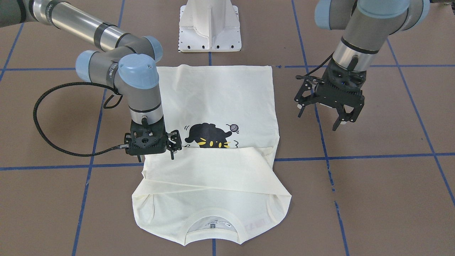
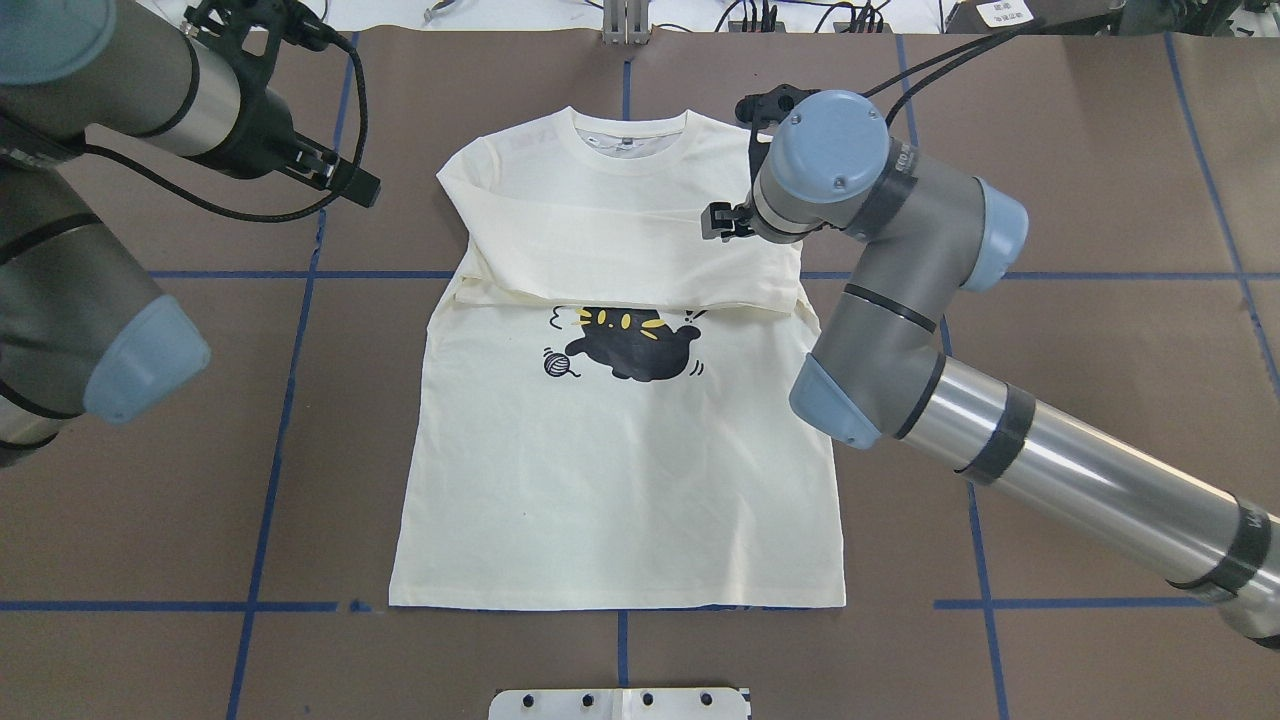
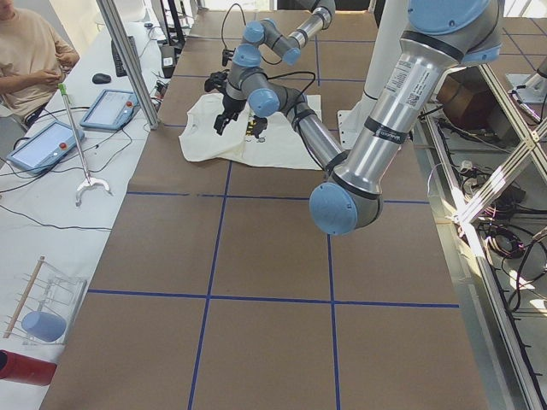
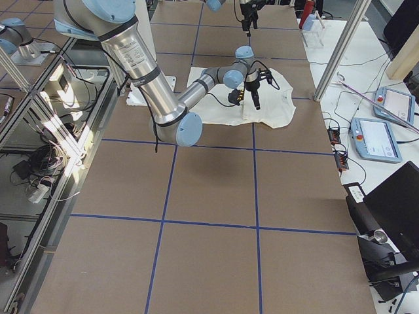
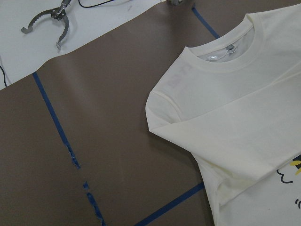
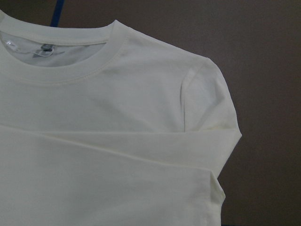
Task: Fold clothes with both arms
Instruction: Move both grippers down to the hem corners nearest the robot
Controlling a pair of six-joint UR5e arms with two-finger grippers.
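The cream shirt (image 1: 220,96) lies flat on the brown table, print side up, collar away from the robot. Both long sleeves are folded across the chest (image 2: 620,240) and cover the top of the black cat print (image 2: 635,350). My right gripper (image 1: 156,153) points down at a slant over the folded sleeve at the shirt's edge. One finger stands out past its body, so it looks open with nothing gripped. My left gripper (image 1: 320,119) hangs open above bare table beside the shirt's other edge, also empty. The wrist views show the collar and shoulders (image 5: 244,108) (image 6: 117,141) and no fingers.
The white pedestal base (image 1: 209,32) stands just behind the shirt's hem. Blue tape lines (image 2: 290,400) cross the table. A side table holds tablets (image 3: 43,145) and a grabber tool (image 5: 49,19), and a person (image 3: 26,51) sits there.
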